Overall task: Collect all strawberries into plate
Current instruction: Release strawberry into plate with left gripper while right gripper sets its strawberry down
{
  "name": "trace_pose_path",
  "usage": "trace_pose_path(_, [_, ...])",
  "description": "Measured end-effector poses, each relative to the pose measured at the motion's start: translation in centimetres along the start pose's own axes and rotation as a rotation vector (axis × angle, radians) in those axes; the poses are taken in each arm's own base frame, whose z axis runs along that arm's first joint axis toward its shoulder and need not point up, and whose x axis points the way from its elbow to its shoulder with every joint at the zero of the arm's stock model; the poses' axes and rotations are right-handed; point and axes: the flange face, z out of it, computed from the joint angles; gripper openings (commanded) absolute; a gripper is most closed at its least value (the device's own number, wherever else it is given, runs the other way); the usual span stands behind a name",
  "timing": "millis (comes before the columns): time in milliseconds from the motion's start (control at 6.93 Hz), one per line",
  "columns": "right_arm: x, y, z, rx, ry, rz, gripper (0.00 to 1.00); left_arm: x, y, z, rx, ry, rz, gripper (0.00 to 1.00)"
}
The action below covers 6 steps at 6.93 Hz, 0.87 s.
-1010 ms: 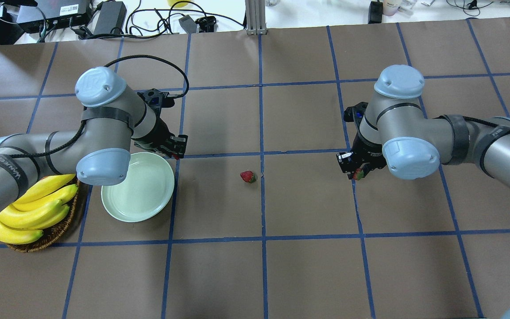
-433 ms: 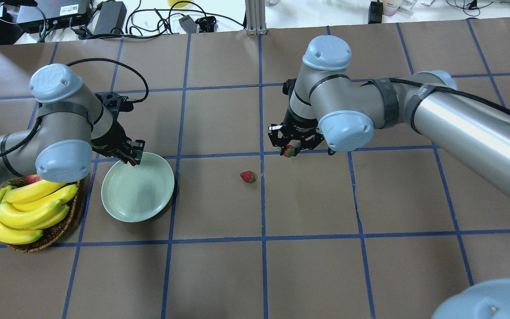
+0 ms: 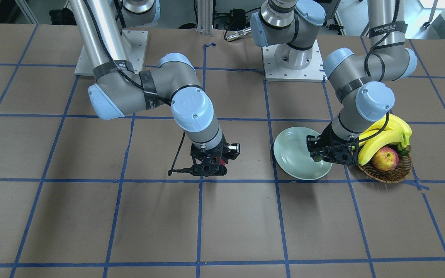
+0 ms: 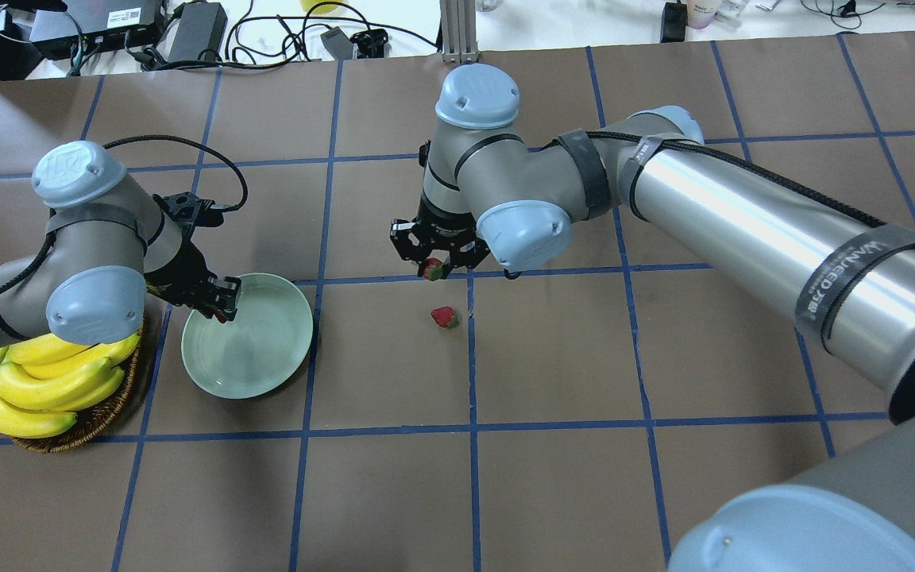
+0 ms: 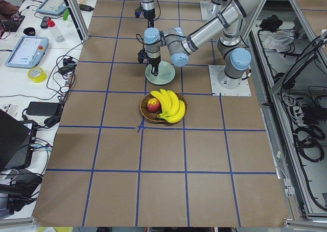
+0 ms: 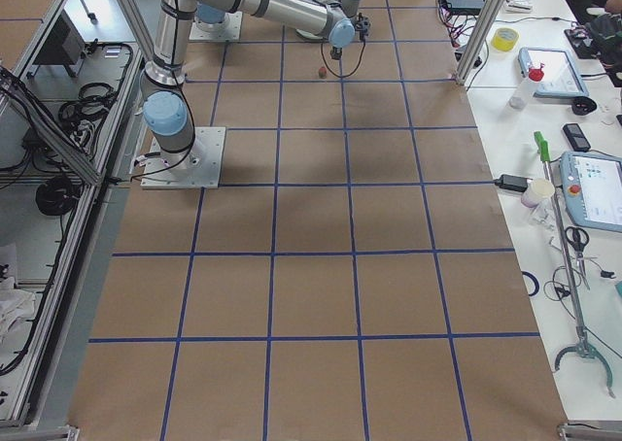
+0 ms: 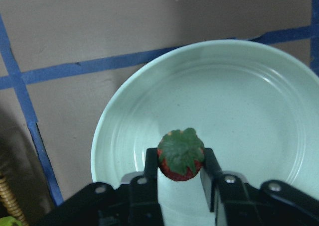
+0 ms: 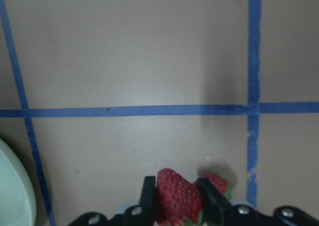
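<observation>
The pale green plate (image 4: 255,357) lies at the left of the table. My left gripper (image 4: 220,307) hangs over its left rim, shut on a strawberry (image 7: 181,155) whose green cap faces the wrist camera, with the plate (image 7: 249,101) below it. My right gripper (image 4: 433,268) is near the table's centre, shut on a second strawberry (image 8: 177,192). A third strawberry (image 4: 445,317) lies on the brown paper just in front of that gripper and peeks out behind the held one in the right wrist view (image 8: 218,183). The plate holds nothing.
A wicker basket (image 4: 84,425) with bananas (image 4: 36,381) sits directly left of the plate, under my left forearm; a red-yellow apple (image 3: 384,159) lies in it. Blue tape lines grid the table. Cables and electronics line the far edge.
My right arm swept left from the right half to the table's centre, carrying its strawberry. My left gripper moved left and nearer, from the plate's far right edge to over its left rim.
</observation>
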Motion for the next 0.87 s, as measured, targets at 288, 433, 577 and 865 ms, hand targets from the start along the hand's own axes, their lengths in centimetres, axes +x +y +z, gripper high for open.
trace_pose_path(288, [-2.0, 1.2, 2.4, -0.013, -0.005, -0.019, 0.98, -0.8, 0.3, 0.3, -0.01, 0.008, -0.016, 1.0])
trace_pose_path(433, [-2.2, 1.5, 3.2, -0.02, 0.0, -0.022, 1.0, -1.3, 0.4, 0.3, -0.014, 0.01, -0.025, 1.0])
trace_pose_path(577, [-2.1, 1.8, 3.3, -0.022, 0.008, -0.024, 1.0, -1.5, 0.3, 0.0, -0.012, 0.008, -0.027, 1.0])
trace_pose_path(865, [-2.0, 3.0, -1.2, 0.029, 0.06, -0.054, 1.0, -1.7, -0.3, -1.4, 0.012, -0.004, -0.03, 1.0])
